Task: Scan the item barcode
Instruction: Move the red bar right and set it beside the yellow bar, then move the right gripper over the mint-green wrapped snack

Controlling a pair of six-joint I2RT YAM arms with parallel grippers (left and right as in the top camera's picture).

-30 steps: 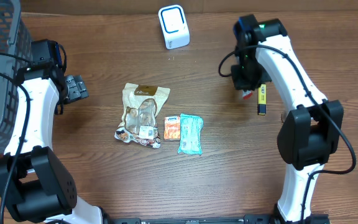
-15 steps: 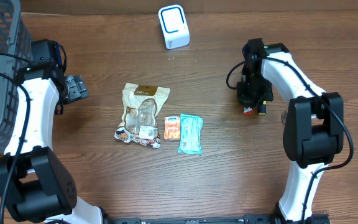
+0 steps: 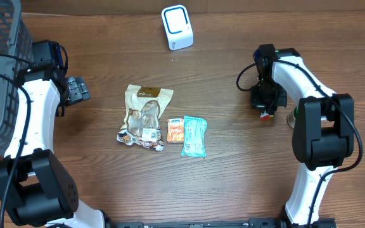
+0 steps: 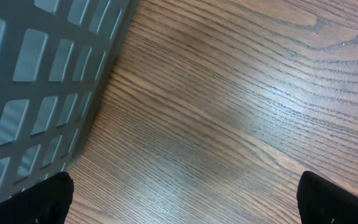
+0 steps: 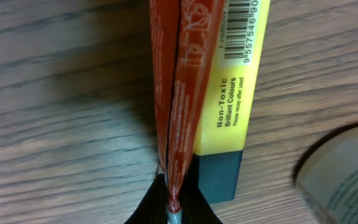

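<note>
Worktop of brown wood (image 3: pixel 233 171) seen from above, w/ two white-and-black robot arms reaching over it. The right claw (image 3: pixel 265 106) is pressed together on a thin red packet (image 5: pixel 174 93) and pinches its near end. In the wrist view the packet runs straight out ahead of the claw, seen edge-on.

A yellow marker (image 5: pixel 232 81) lies touching the packet's side, just beside the claw. Its dark cap is nearest the claw, and a barcode is printed toward its far end. A blurred round object (image 5: pixel 347 168) sits a bit further out on the same side, near the marker but apart from it; can't tell what it is.

The left claw (image 3: pixel 79 88) is spread wide w/ nothing in it, over bare wood. A grey slotted basket (image 4: pixel 36 81) stands just beside it.

A white scanner (image 3: pixel 177 26) stands well apart from both claws, toward the far edge of the worktop. Between the two claws lie a tan snack bag (image 3: pixel 146 114), a small orange packet (image 3: pixel 175 130) and a teal packet (image 3: pixel 194 136). The orange and teal packets lie side by side, approx touching.
</note>
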